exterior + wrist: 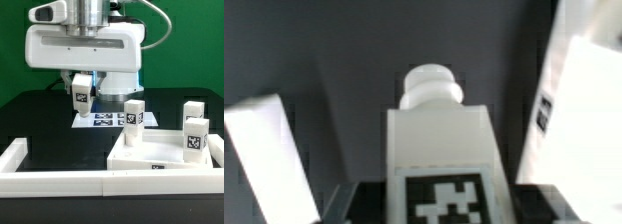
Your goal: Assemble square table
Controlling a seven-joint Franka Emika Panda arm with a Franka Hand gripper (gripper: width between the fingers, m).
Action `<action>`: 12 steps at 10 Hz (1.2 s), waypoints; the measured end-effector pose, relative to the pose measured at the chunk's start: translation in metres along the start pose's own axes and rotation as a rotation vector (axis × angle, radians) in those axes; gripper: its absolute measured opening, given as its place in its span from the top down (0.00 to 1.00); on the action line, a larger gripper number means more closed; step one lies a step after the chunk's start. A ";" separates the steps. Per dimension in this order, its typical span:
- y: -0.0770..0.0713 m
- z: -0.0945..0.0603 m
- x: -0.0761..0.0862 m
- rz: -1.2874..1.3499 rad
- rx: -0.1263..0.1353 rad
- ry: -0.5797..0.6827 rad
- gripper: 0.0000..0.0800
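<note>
My gripper (80, 98) hangs above the black table at the exterior view's left and is shut on a white tagged leg (80, 96). The wrist view shows that leg (441, 140) between the dark fingers (352, 206). Its tag faces the camera and its rounded peg end points away. The white square slab (165, 162) lies at the exterior view's lower right, apart from the gripper. Three more legs stand upright on it: one at its back-left corner (133, 115), one at the back right (193, 110) and one at the front right (197, 138).
The marker board (105, 120) lies flat behind the slab, just to the exterior view's right of the gripper. A long low white border wall (40, 170) runs along the front and up the exterior view's left side. White parts (260, 150) show at both edges of the wrist view.
</note>
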State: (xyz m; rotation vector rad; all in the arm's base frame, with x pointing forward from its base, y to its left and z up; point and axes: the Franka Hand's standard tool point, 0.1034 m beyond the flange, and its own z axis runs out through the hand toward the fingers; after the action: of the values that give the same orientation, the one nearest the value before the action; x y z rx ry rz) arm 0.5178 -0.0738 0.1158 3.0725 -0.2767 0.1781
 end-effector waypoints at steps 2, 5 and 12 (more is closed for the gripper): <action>-0.017 -0.006 0.021 0.066 0.018 0.197 0.64; -0.020 -0.002 0.018 0.053 -0.007 0.311 0.64; -0.064 -0.009 0.047 0.085 0.044 0.360 0.64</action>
State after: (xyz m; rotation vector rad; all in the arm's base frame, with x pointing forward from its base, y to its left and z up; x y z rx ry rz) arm 0.5741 -0.0189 0.1279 2.9938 -0.3860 0.7382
